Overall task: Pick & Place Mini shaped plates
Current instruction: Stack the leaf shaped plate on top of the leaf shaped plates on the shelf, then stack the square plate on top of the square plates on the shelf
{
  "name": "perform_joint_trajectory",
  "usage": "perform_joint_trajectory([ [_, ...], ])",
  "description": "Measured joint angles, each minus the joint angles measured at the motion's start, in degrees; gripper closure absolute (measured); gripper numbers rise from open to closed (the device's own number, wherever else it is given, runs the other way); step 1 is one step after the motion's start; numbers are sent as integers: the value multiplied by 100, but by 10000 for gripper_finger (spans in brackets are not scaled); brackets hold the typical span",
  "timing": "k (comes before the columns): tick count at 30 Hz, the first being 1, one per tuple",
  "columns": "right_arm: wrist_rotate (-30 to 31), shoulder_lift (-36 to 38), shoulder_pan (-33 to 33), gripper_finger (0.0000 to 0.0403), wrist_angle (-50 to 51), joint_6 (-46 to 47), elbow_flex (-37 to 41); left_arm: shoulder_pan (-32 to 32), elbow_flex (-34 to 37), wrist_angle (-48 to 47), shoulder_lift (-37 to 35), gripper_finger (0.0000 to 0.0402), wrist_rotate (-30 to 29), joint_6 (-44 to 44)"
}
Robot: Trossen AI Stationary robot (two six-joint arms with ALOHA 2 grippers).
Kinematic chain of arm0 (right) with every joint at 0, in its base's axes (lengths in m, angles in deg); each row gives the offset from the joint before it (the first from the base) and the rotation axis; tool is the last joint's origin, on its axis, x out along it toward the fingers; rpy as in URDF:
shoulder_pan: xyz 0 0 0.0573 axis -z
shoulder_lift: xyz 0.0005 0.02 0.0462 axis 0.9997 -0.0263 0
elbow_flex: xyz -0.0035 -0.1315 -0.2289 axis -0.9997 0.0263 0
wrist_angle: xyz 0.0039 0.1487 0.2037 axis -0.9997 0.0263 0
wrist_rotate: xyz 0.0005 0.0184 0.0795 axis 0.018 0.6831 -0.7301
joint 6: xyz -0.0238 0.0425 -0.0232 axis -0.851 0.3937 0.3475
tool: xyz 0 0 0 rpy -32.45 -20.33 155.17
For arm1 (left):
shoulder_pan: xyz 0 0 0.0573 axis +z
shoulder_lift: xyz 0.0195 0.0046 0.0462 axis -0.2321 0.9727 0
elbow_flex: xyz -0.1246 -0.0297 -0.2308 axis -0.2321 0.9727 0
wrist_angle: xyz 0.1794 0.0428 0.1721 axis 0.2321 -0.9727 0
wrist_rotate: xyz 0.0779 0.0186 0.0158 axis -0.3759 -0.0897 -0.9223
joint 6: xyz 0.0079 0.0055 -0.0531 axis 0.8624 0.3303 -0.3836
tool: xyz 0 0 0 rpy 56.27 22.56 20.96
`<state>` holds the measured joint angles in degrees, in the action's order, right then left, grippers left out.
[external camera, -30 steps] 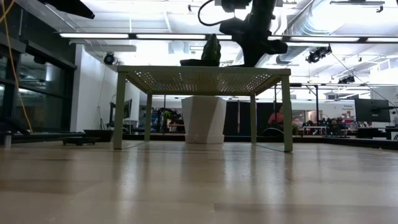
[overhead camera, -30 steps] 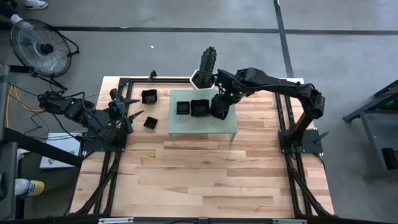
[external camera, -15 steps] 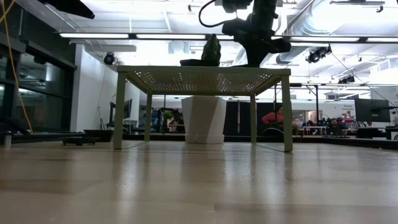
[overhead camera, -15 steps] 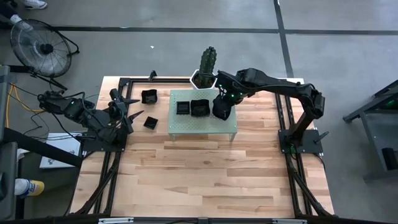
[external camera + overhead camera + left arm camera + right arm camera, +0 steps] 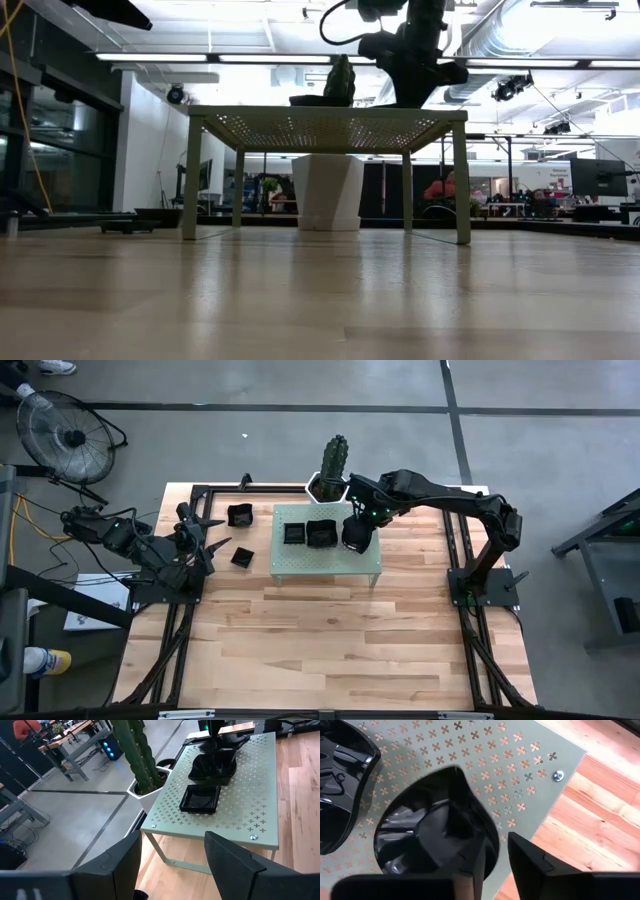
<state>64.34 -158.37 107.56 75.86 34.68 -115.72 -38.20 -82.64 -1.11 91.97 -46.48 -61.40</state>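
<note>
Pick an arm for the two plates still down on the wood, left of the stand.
Left. Its open end effector sits beside both plates; the right end effector is over the stand.

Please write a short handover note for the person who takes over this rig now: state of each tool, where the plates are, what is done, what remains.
Right tool: over the right part of the pale green perforated stand, fingers parted around the rim of a black plate that rests on the stand.
Left tool: open, empty, waiting at the table's left edge.
Done: three plates on the stand, a small square one, a larger one, and the one at the right tool.
Left: two plates on the wooden table, left of the stand.
A potted cactus stands behind the stand.
</note>
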Motion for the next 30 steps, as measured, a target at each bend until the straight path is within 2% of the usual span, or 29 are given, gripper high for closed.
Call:
perform_joint_trajectory([
  [10, -251, 40, 0, 291, -7, 59, 0, 2, 0, -1, 0, 190, 1, 0],
  [19, -200, 700, -27, 289, -28, 115, 0, 1, 0, -60, -2, 190, 9, -207],
  [25, 431, 1333, -416, 289, -36, 261, 0, 2, 0, -595, -2, 190, 26, -1099],
  [30, 1177, 1799, -959, 289, -29, 514, 0, 2, 0, -1568, -2, 190, 467, -2733],
])
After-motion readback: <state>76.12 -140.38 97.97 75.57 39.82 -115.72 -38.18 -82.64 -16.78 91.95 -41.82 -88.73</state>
